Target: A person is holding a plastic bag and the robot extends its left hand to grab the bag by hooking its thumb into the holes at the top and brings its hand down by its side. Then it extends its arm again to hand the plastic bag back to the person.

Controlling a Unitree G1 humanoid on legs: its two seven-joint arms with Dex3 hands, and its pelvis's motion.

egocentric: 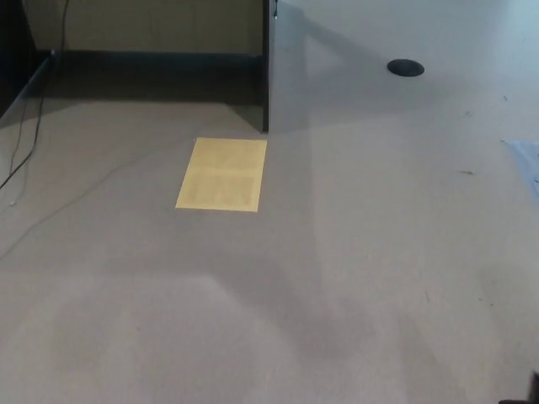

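Seeing floor (253,320) and a yellow sheet (221,174); neither hand shows, so can't tell grip; any reach risks missing.

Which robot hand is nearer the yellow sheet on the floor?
Neither can be judged: no robot hand shows in the head view. The yellow sheet lies on the floor.

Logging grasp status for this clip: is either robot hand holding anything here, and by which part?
Nothing can be seen held: neither hand nor any bag is in view. The carpeted floor, a yellow sheet and a cable show.
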